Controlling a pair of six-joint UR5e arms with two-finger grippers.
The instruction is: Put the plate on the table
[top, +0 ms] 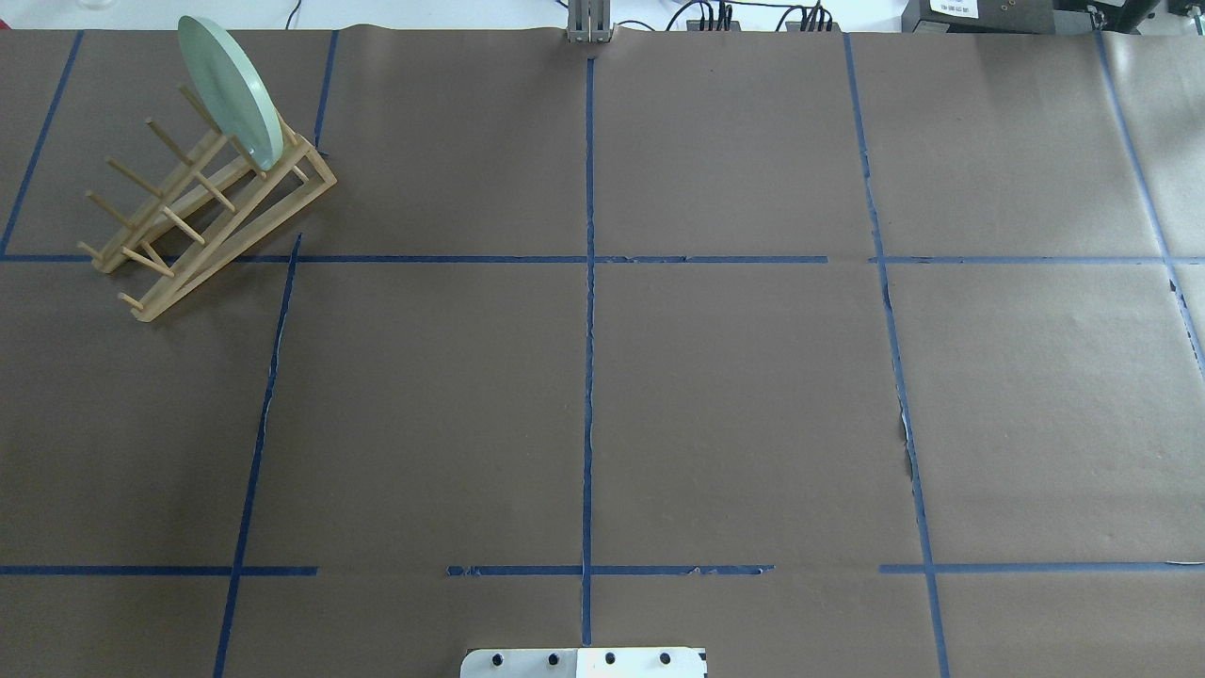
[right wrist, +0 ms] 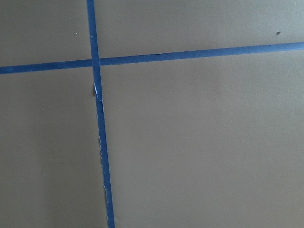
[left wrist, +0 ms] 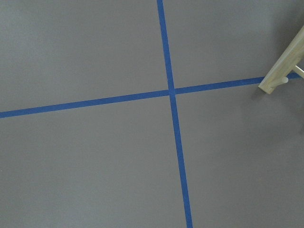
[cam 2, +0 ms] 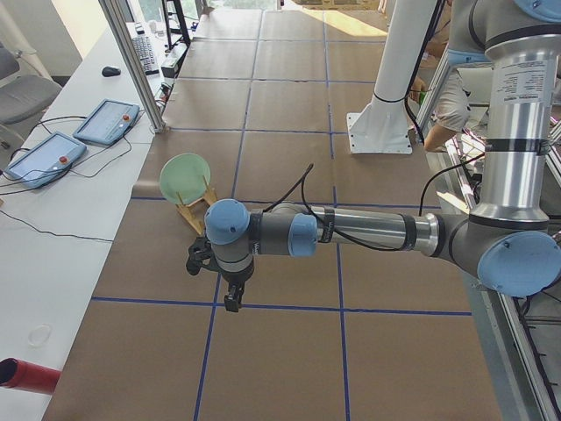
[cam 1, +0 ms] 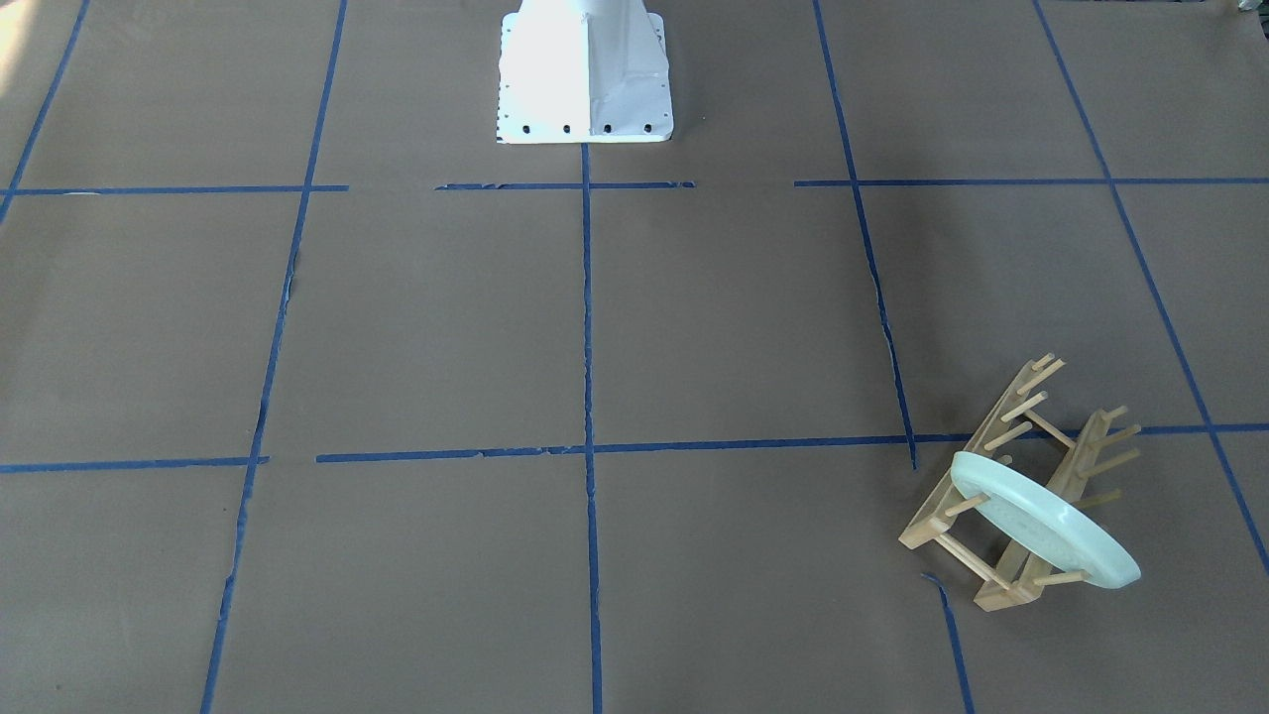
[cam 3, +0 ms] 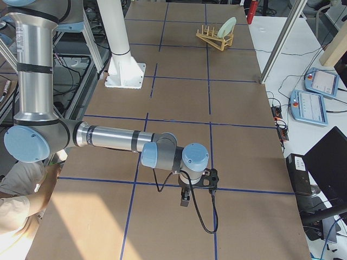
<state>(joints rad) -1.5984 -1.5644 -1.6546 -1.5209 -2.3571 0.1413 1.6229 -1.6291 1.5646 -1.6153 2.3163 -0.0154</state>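
The plate (top: 231, 89) is not yet on the table (top: 734, 405). It stands on edge in the end slot of the wooden peg rack (top: 315, 181), leaning between pegs, in the far corner on the robot's left. The left arm (cam 2: 368, 231) hovers over bare paper near the rack, and its wrist camera catches only one rack foot. The right arm (cam 3: 108, 138) hangs well apart on the other side. Both sets of jaws show only from the side cameras, so we cannot tell whether they are spread or pressed together.

We see several likely risks:
- **Rack dragged or tipped:** the rack looks light, so pulling the plate sideways rather than along the pegs could move it.
- **Plate slipping:** the rim is thin and smooth, and a shallow pinch may let the plate swing or slide out.
- **Collision on approach:** a low approach could strike the protruding pegs.
- **Bad release:** let go while still tilted, the plate may roll or clatter, and the table's far edge is close.
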